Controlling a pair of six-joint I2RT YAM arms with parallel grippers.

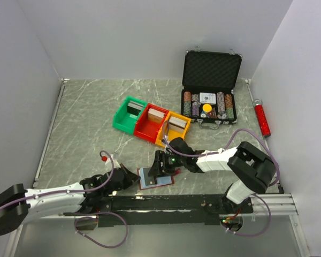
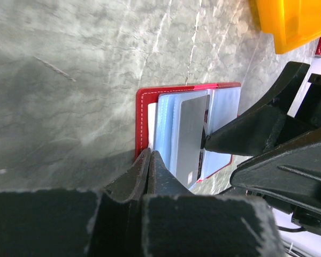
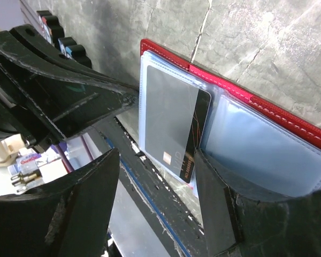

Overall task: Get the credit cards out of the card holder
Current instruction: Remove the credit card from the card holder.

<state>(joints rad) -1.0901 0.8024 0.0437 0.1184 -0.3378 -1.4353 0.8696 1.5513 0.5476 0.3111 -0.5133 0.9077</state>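
Open card holder at the tabletop's near edge, one card showing, both arms at it.

The small dark-red leather-look bifold card holder (image 1: pixel 156 179) lies open near the middle of the near edge. The left gripper (image 2: pixel 148 160), fingers pressed together, bears on its red border; pinching or only pinning, I cannot tell. The right gripper (image 1: pixel 161 166) hangs with fingers spread either side of a thin grey glossy credit card (image 3: pixel 174 123), which looks partly drawn from its clear sleeve. If those fingers close on sleeve and card together, I would expect the whole holder to drag; held at one edge only, it might also pivot. Toward the tabletop's middle, the green bin (image 1: pixel 123 119), red bin (image 1: pixel 145 130) and yellow bin (image 1: pixel 167 138) each hold a card deck; at the far right corner an open black foam-lined case (image 1: pixel 211 69) holds poker chips (image 1: pixel 192 104).
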